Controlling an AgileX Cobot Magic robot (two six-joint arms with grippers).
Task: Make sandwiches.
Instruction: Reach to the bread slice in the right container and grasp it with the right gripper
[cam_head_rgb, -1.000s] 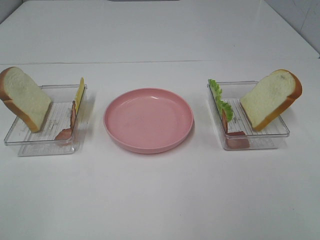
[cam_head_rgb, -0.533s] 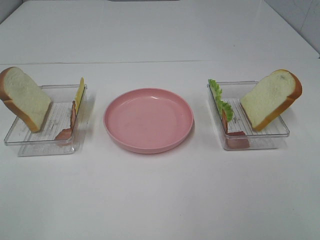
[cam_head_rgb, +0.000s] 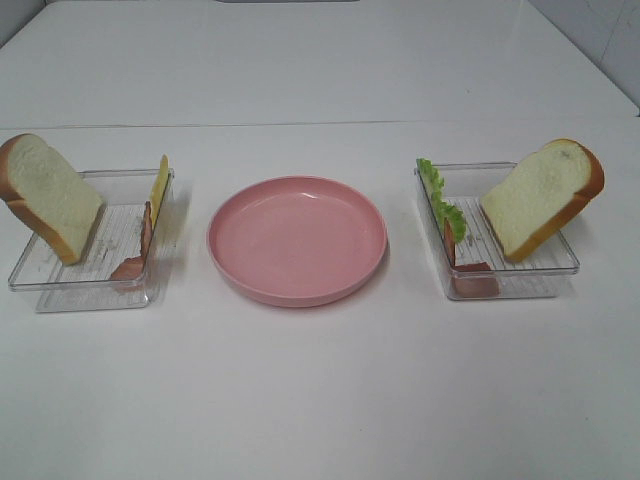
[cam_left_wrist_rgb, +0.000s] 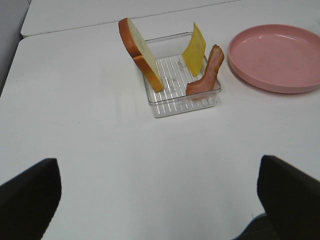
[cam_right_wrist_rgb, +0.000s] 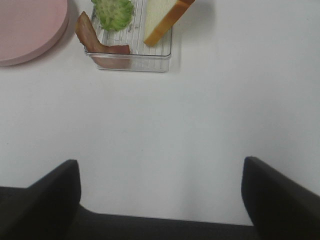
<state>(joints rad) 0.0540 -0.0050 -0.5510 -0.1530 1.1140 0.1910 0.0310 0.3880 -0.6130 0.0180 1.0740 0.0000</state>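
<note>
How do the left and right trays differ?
Left tray holds cheese; right tray holds lettuce. Left bread leans on the left tray's left wall; right bread leans on the right tray's right wall. Both trays are clear and hold one bacon strip each.

High camera looking down over the white desk (cam_head_rgb: 320, 400), pink plate (cam_head_rgb: 297, 240) centred, left wrist camera set back behind the left fingers (cam_left_wrist_rgb: 27, 200), angled at the left tray (cam_left_wrist_rgb: 175, 102) and plate, right wrist camera steeper behind the right fingers (cam_right_wrist_rgb: 45, 195), sharing the right tray (cam_right_wrist_rgb: 132, 64) and plate rim
</note>
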